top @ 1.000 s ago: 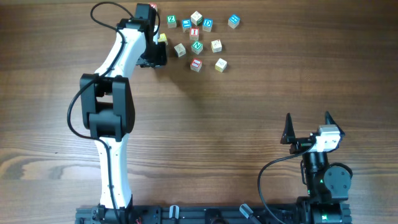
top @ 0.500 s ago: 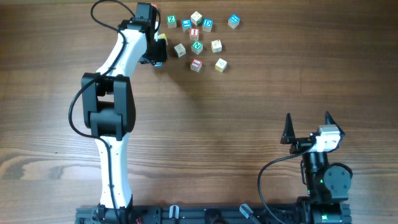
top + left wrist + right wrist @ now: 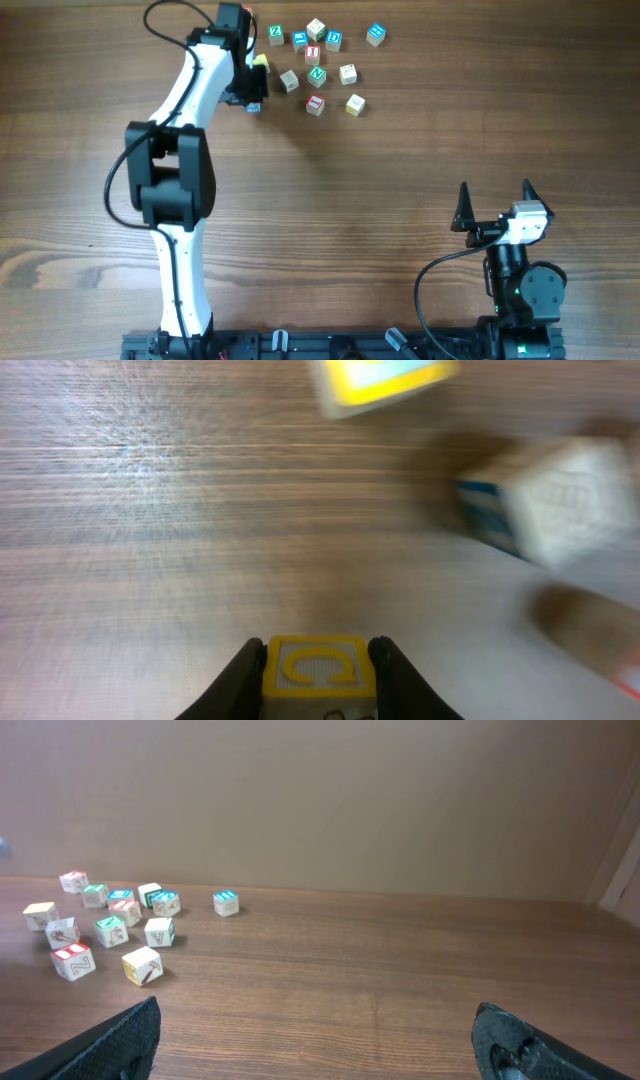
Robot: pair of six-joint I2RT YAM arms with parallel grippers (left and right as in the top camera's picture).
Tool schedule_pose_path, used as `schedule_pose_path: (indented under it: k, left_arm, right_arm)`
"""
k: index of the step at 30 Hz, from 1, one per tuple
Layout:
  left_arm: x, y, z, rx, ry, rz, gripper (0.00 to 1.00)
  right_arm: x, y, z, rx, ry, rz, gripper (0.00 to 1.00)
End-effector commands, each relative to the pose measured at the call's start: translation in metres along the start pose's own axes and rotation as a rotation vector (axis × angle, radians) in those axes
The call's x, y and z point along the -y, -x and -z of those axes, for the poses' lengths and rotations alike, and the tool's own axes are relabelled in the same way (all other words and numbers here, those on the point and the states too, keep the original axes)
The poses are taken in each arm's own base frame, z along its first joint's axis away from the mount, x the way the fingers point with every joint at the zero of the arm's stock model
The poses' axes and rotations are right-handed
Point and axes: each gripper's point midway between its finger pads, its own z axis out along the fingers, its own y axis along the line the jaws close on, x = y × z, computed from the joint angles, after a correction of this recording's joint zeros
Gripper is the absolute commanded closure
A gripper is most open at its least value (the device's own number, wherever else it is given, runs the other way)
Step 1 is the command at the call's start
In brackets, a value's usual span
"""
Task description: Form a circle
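Gripping yellow C cube (image 3: 318, 668): left gripper (image 3: 318, 650) | elbow (image 3: 165, 175) shifted leftward | right gripper (image 3: 495, 186) unchanged, open

On the wooden table (image 3: 380, 970), a loose cluster of small letter cubes (image 3: 127, 910) sits toward 9 o'clock, their tops red, green, blue and cream. One blue-topped cube (image 3: 226, 902) stands apart on the cluster's 3 o'clock side. A plain brown wall (image 3: 330, 800) fills 12 o'clock. The right gripper (image 3: 315, 1030) shows dark fingertips (image 3: 120, 1040) at 7 and 5 o'clock, spread wide.
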Motion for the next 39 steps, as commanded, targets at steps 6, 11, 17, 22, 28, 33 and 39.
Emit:
schedule_pose_path:
  k: [6,11,17,22,28,33,39]
  left_arm:
    - [0.038,-0.022,0.14,0.049,-0.176,0.13,0.73]
    - [0.052,-0.067,0.143,-0.1,-0.142,0.1,0.71]
    - [0.081,-0.103,0.104,-0.163,-0.056,0.103,0.69]
    - [0.113,-0.137,0.042,-0.154,-0.06,0.127,0.72]
    - [0.097,-0.153,0.002,-0.011,0.125,0.239,0.71]
    - [0.09,-0.15,-0.007,0.054,0.159,0.264,0.7]
    - [0.091,-0.144,-0.008,0.082,0.154,0.267,0.69]
  right_arm:
    - [0.002,0.001,0.0,0.007,-0.013,0.005,0.0]
    - [0.002,0.001,0.0,0.007,-0.013,0.005,0.0]
    - [0.002,0.001,0.0,0.007,-0.013,0.005,0.0]
    - [0.002,0.001,0.0,0.007,-0.013,0.005,0.0]
    - [0.002,0.001,0.0,0.007,-0.013,0.005,0.0]
    - [0.002,0.001,0.0,0.007,-0.013,0.005,0.0]
    - [0.002,0.001,0.0,0.007,-0.013,0.005,0.0]
